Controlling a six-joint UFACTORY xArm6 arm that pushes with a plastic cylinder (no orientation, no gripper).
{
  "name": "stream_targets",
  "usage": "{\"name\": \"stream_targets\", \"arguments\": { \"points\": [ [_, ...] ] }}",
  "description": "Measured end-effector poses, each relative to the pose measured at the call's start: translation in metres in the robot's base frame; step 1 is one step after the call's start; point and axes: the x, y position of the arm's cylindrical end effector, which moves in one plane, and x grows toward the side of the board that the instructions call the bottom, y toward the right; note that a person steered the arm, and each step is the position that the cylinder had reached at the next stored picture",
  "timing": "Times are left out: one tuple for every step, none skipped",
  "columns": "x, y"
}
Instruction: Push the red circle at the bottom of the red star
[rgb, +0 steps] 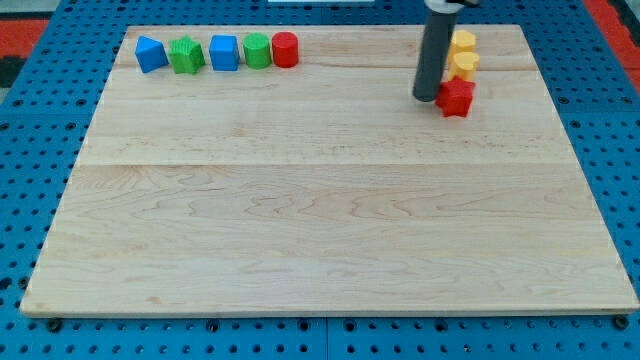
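The red circle (285, 49) stands at the right end of a row of blocks near the view's top left. The red star (457, 97) lies near the view's top right, just below two yellow blocks. My tip (427, 98) rests on the board right against the red star's left side. The rod rises from there to the view's top edge and hides part of the star's left edge. The tip is far to the right of the red circle.
The row left of the red circle holds a green block (257, 50), a blue block (224, 52), a green star (186, 55) and a blue block (151, 53). Two yellow blocks (462, 42) (464, 65) stand above the red star. The wooden board (330, 220) sits on a blue pegboard.
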Motion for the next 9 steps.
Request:
{"name": "stream_targets", "arguments": {
  "points": [
    [0.0,0.023],
    [-0.005,-0.002],
    [-0.039,-0.082],
    [-0.082,-0.056],
    [-0.139,-0.102],
    [-0.142,-0.166],
    [-0.125,-0.224],
    [-0.055,-0.217],
    [-0.016,-0.18]
  ]
}}
